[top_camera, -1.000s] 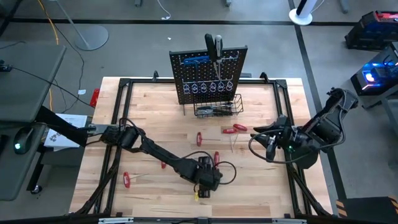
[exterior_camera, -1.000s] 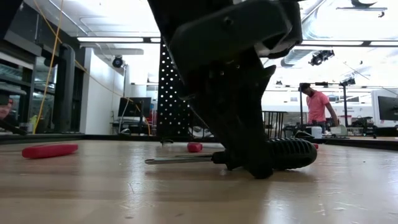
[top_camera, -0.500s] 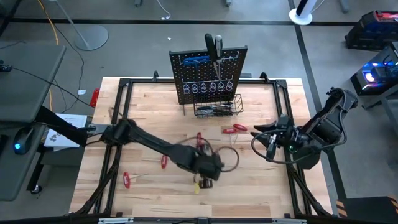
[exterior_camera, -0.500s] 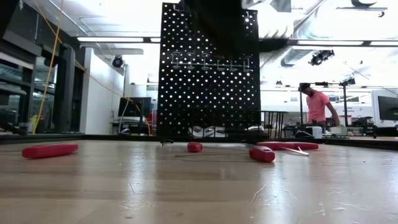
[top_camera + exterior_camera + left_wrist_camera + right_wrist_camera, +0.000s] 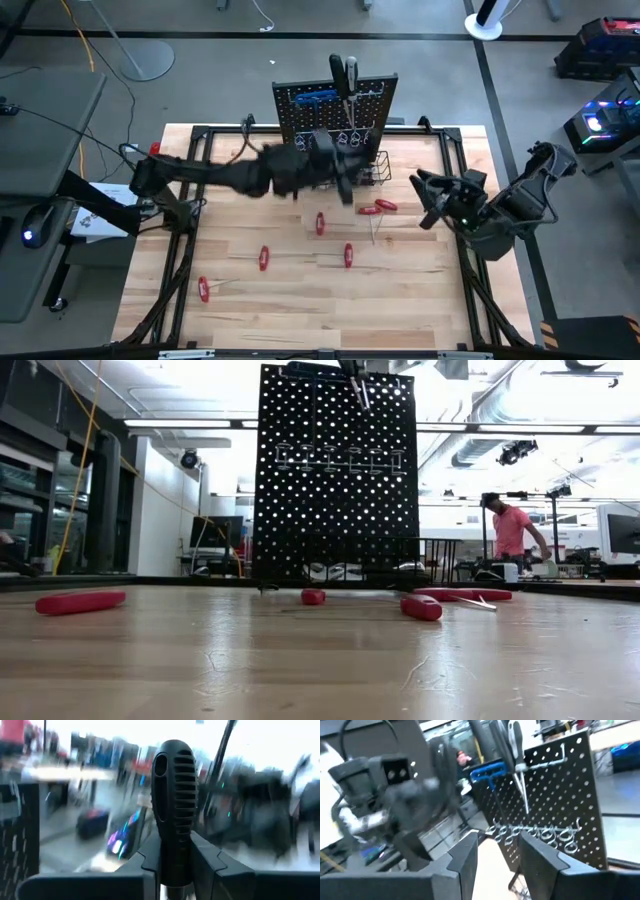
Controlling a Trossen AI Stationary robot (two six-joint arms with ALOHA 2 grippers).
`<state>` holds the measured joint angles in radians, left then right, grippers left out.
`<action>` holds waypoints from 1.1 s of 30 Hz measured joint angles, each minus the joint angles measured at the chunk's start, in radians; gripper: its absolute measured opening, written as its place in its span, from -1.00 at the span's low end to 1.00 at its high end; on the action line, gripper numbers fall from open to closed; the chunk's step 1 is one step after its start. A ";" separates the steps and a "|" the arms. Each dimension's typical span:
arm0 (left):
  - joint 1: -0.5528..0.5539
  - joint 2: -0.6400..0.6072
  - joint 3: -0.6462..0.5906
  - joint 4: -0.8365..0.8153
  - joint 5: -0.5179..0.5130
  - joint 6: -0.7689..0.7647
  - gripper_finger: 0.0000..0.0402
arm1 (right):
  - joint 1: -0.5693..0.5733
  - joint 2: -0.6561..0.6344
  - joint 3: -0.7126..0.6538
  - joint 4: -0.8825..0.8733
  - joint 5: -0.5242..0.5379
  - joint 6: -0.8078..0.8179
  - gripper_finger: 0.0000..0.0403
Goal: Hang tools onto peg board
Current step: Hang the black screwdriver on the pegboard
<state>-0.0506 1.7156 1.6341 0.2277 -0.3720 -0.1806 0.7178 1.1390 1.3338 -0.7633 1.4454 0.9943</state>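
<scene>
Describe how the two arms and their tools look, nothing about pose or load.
Both arms are dark, jointed and slim, with black cables looping alongside. The left tool has two flat black angular fingers. The right tool has matching dark wedge-shaped fingers; a small green light glows on that arm near its wrist.

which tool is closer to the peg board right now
Left. The left tool, holding a black screwdriver, is right in front of the peg board; the right tool waits off to its side.

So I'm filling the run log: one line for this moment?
left gripper: shut on black-handled screwdriver, at peg board | right gripper: jaws open, waiting | red-handled tools on table
</scene>
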 joint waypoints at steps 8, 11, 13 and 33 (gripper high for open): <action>0.104 0.034 0.029 0.089 0.027 0.104 -0.74 | -0.130 0.061 0.000 0.105 0.014 -0.034 -0.34; 0.118 0.031 0.031 0.082 0.052 0.106 -0.74 | -0.183 0.071 0.000 0.140 0.010 -0.034 -0.34; 0.119 0.034 0.031 0.054 0.047 0.107 -0.74 | -0.219 0.059 0.004 0.145 -0.033 -0.060 -0.34; 0.115 0.066 0.030 0.072 -0.160 0.126 -0.74 | -0.577 0.026 0.158 0.410 -0.686 -0.734 -0.29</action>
<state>0.0640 1.7818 1.6646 0.3000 -0.5321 -0.0547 0.1407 1.1648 1.4919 -0.3536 0.7596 0.2607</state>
